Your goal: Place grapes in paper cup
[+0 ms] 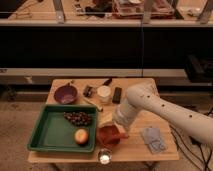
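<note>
Grapes (77, 118): a dark purple-brown cluster lying in the far right part of the green tray, with nothing holding it.
Green tray (45, 131): sits on the near left part of the wooden table (135, 150) and holds the grapes and an apple.
Apple (81, 136): yellow-red, in the tray near its right wall, just in front of the grapes and apart from them.
Paper cup (104, 94): cream-white and upright, on the far middle of the table beyond the tray's far right corner, with a black bar (117, 95) beside it on the right.
Purple bowl (66, 93): on the far left of the table, behind the tray.
Gripper (120, 132): at the end of the white arm (165, 112), low over the right rim of the reddish-brown bowl, near the grapes and not touching them.
Gripper state: cannot tell whether it is spread or pressed together.
Reddish-brown bowl (107, 136): just right of the tray's near right corner.
Pale yellow item (106, 119): between the tray's right wall and the arm; its kind is unclear.
Small clear glass (104, 158): at the table's near edge, in front of the reddish-brown bowl.
Grey cloth (153, 139): lies flat on the near right of the table.
</note>
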Available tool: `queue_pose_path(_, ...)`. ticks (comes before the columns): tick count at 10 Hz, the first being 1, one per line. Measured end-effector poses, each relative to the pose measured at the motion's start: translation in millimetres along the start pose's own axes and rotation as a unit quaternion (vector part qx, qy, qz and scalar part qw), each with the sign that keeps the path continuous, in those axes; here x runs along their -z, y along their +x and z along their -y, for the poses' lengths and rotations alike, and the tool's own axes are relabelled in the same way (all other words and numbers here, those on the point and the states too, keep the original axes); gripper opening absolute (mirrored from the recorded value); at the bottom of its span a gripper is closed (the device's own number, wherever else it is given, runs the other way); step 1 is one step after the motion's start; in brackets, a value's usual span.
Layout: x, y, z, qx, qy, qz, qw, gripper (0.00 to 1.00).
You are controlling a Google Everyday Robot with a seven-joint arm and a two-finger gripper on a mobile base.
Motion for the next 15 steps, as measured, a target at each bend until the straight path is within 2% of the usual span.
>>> queue_pose_path(3, 2, 1, 1, 0.002, -0.002, -0.004, 1.0000, 0.80)
queue_pose_path(6, 30, 18, 21, 0.014, 0.000, -0.057, 0.9983, 0.80)
queue_pose_path(8, 69, 33, 59, 0.037, 0.008, -0.101, 0.9942, 0.80)
queue_pose_path(9, 84, 38, 79, 0.048, 0.011, -0.114, 0.9922, 0.80)
queue_pose_path(10, 102, 40, 111, 0.067, 0.015, -0.131, 0.9890, 0.80)
queue_pose_path(13, 112, 44, 151, 0.093, 0.007, -0.141, 0.9856, 0.80)
queue_pose_path(15, 99, 54, 171, 0.113, -0.012, -0.144, 0.9830, 0.80)
